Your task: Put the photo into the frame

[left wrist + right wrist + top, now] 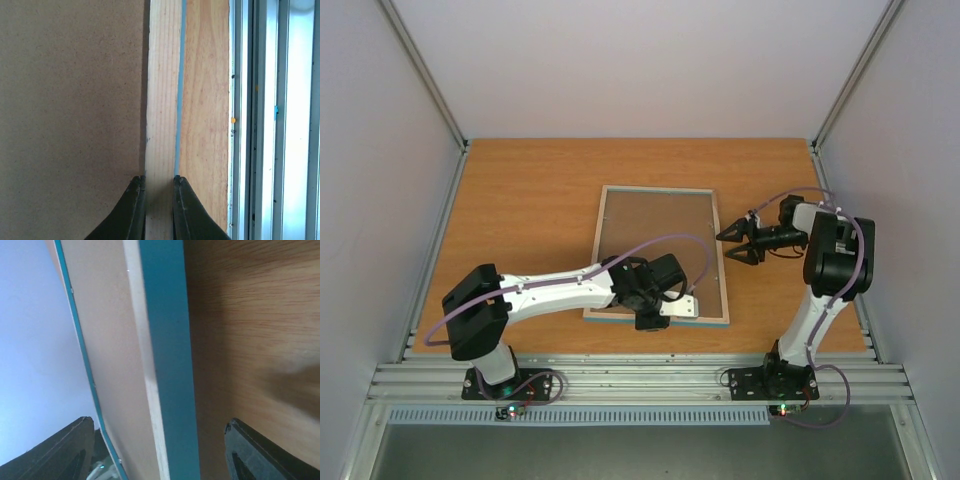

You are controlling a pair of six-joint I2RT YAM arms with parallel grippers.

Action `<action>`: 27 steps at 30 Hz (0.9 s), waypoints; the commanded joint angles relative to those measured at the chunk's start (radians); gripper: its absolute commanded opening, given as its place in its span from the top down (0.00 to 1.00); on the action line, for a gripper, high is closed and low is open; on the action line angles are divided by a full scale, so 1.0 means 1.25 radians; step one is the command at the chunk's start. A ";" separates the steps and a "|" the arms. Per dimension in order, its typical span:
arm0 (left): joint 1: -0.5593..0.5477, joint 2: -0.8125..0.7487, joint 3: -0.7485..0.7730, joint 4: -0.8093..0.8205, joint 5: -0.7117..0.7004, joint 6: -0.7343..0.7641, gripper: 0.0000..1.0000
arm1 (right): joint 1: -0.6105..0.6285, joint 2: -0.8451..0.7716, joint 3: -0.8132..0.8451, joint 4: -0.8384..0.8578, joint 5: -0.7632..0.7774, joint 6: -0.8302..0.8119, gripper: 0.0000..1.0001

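Frame (162, 100) lies back-up on the wooden table (520, 200), about in the middle and turned slightly off square. Nearest to us are the aluminium rails (640, 378) where both arms are bolted. From there our left arm (550, 290) stretches low across from the left and sets the left gripper (159, 185) over the frame's near rail. Its dark fingers (135, 210) stand close together and pinch the pale wood of that rail. One presses at the inner edge beside the brown backing board (70, 120), the other at the thin blue outer edge. Farther back on the right, our right gripper (726, 244) points leftward at the frame's right rail, toward its far half. Its jaws are spread wide. In its wrist view we see the teal edge running up between the two fingers, with neither touching it. Behind everything stand the pale walls (620, 60) of the enclosure.
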 commanded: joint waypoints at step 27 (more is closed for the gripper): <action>0.048 -0.044 0.107 -0.033 -0.071 0.081 0.85 | 0.056 0.031 -0.002 0.119 -0.276 0.235 0.95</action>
